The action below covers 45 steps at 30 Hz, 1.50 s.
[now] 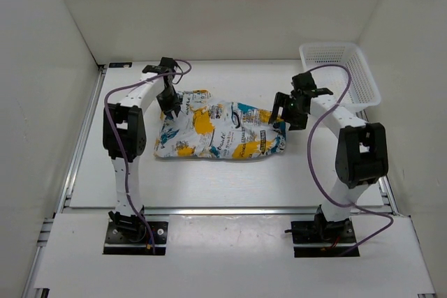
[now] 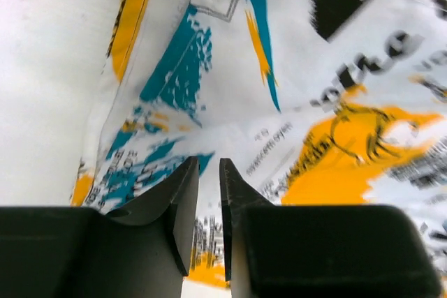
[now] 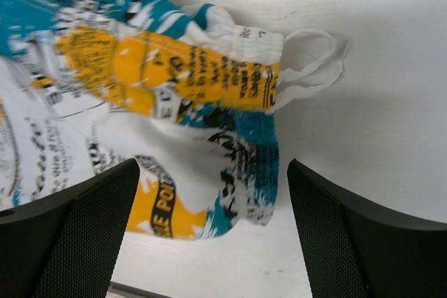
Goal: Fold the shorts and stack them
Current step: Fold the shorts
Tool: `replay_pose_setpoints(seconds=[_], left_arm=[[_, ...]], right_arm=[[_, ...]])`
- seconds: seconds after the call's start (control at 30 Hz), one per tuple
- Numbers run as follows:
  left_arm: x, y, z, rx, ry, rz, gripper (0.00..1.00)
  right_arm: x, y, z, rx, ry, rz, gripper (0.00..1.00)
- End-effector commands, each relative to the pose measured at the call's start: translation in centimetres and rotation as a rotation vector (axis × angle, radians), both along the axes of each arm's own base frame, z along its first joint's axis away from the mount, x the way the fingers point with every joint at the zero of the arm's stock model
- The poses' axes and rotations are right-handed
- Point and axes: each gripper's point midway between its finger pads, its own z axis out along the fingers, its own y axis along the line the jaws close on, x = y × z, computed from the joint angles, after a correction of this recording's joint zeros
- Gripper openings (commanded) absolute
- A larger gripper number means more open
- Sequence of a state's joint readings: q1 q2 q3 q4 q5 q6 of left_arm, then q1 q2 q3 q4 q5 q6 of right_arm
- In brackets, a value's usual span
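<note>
The shorts (image 1: 216, 134) lie flat and folded over in the middle of the table, white with yellow, teal and black print. My left gripper (image 1: 172, 113) hangs over their far left corner. In the left wrist view its jaws (image 2: 208, 162) stand a narrow gap apart just above the fabric (image 2: 293, 102), and nothing is pinched between them. My right gripper (image 1: 281, 113) hovers at the shorts' right end. In the right wrist view it (image 3: 213, 172) is wide open over the gathered waistband (image 3: 258, 137), with a white drawstring loop (image 3: 314, 61) spilling out to the right.
A white lattice basket (image 1: 342, 75) stands at the back right corner, just behind the right arm. White walls enclose the table on the left, back and right. Bare table (image 1: 209, 179) lies in front of the shorts.
</note>
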State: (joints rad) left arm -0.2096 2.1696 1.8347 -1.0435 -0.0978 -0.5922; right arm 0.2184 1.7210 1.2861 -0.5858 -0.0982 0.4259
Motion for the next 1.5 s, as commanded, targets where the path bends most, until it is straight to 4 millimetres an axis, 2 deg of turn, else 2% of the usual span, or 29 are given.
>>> replay_pose_setpoints(seconds=[0.0,0.07,0.2,0.23,0.27,0.3,0.33,0.43,0.47,0.53,0.57,0.63,0.73,0.77,0.83,0.9,0.93,0.97,1.0,1.07,1.1,1.17,1.2,1.23,1.3,1.33,1.37,1.4,1.47], left_arm=[[-0.2,0.9,5.6,-0.003,-0.108,-0.003,0.30],[-1.2,1.1,4.8,0.001,-0.090,-0.004,0.29],[-2.2,3.0,2.0,0.005,-0.028,0.038,0.26],[-2.1,3.7,1.6,-0.006,-0.031,0.055,0.25],[-2.7,3.7,0.4,-0.001,-0.002,0.055,0.25],[-2.9,4.3,0.2,0.000,0.007,0.069,0.25],[-2.6,4.9,-0.2,0.000,0.007,0.083,0.25],[-3.1,5.2,-1.3,-0.007,0.034,0.093,0.25],[-3.4,5.8,-2.2,-0.004,0.052,0.107,0.25],[-3.5,6.2,-2.5,-0.013,0.055,0.117,0.25],[-3.6,6.0,-2.9,-0.021,0.069,0.115,0.25],[-3.8,5.8,-3.5,-0.030,0.081,0.113,0.21],[-4.4,5.3,-4.4,-0.038,0.103,0.112,0.20],[-4.2,4.7,-4.4,-0.038,0.094,0.096,0.19],[-4.9,3.8,-4.4,-0.038,0.102,0.081,0.19],[-5.5,2.7,-4.6,-0.049,0.108,0.065,0.19],[-5.4,2.3,-4.2,-0.051,0.098,0.054,0.19],[-6.1,1.6,-4.6,-0.058,0.115,0.048,0.19],[-6.6,0.5,-4.6,-0.059,0.113,0.028,0.19],[-7.3,-0.9,-4.5,-0.068,0.118,0.006,0.19],[-7.6,-2.3,-4.2,-0.071,0.111,-0.013,0.19],[-8.4,-4.1,-4.4,-0.093,0.121,-0.041,0.19],[-8.7,-4.9,-4.4,-0.094,0.123,-0.053,0.19],[-9.4,-6.5,-4.4,-0.105,0.129,-0.083,0.19],[-9.3,-8.2,-3.8,-0.124,0.113,-0.110,0.19],[-9.3,-9.4,-3.5,-0.137,0.107,-0.136,0.19],[-9.0,-9.6,-3.3,-0.140,0.098,-0.137,0.19],[-9.1,-9.7,-3.3,-0.148,0.102,-0.139,0.19],[-8.2,-9.9,-1.2,-0.156,0.048,-0.153,0.19]], right_arm=[[-0.3,0.4,-3.2,0.003,0.070,0.026,0.91],[-0.6,0.8,-5.0,0.017,0.113,0.048,0.89],[-0.7,3.7,-5.6,0.121,0.105,0.144,0.84],[-0.9,3.4,-6.0,0.110,0.113,0.139,0.76],[-1.1,3.6,-6.6,0.085,0.122,0.143,0.71],[-1.2,3.8,-6.6,0.079,0.124,0.138,0.67],[-1.1,3.9,-7.0,0.083,0.128,0.127,0.55],[-0.8,3.0,-8.8,0.028,0.150,0.089,0.38],[-0.4,3.0,-8.6,0.023,0.140,0.075,0.27],[0.0,2.7,-8.8,0.004,0.137,0.066,0.15],[0.2,2.3,-8.8,-0.020,0.130,0.055,0.06],[0.3,1.7,-8.2,-0.052,0.130,0.041,0.00],[0.8,0.6,-5.9,-0.114,0.092,0.030,0.00],[1.4,0.5,-4.6,-0.120,0.063,0.023,0.00],[1.6,0.0,-3.6,-0.151,0.054,0.020,0.00],[2.1,-0.6,-1.5,-0.177,0.020,0.014,0.00],[2.1,-0.8,-1.2,-0.193,0.018,0.019,0.00],[1.9,-1.1,-0.4,-0.205,0.019,0.014,0.00],[2.5,-1.2,1.1,-0.215,-0.015,0.014,0.00],[2.7,-1.8,2.4,-0.242,-0.030,0.008,0.00],[3.3,-1.6,4.1,-0.232,-0.067,0.003,0.00],[3.8,-1.5,5.5,-0.251,-0.094,0.008,0.00],[3.6,-1.2,6.1,-0.273,-0.100,0.028,0.00],[4.3,-0.9,7.7,-0.276,-0.140,0.023,0.00],[4.5,0.4,9.7,-0.291,-0.179,0.053,0.00],[4.7,0.8,9.7,-0.307,-0.178,0.059,0.00],[4.5,1.9,10.0,-0.316,-0.187,0.082,0.00],[4.2,2.2,10.1,-0.336,-0.173,0.092,0.00],[4.8,3.4,10.5,-0.357,-0.179,0.109,0.00]])
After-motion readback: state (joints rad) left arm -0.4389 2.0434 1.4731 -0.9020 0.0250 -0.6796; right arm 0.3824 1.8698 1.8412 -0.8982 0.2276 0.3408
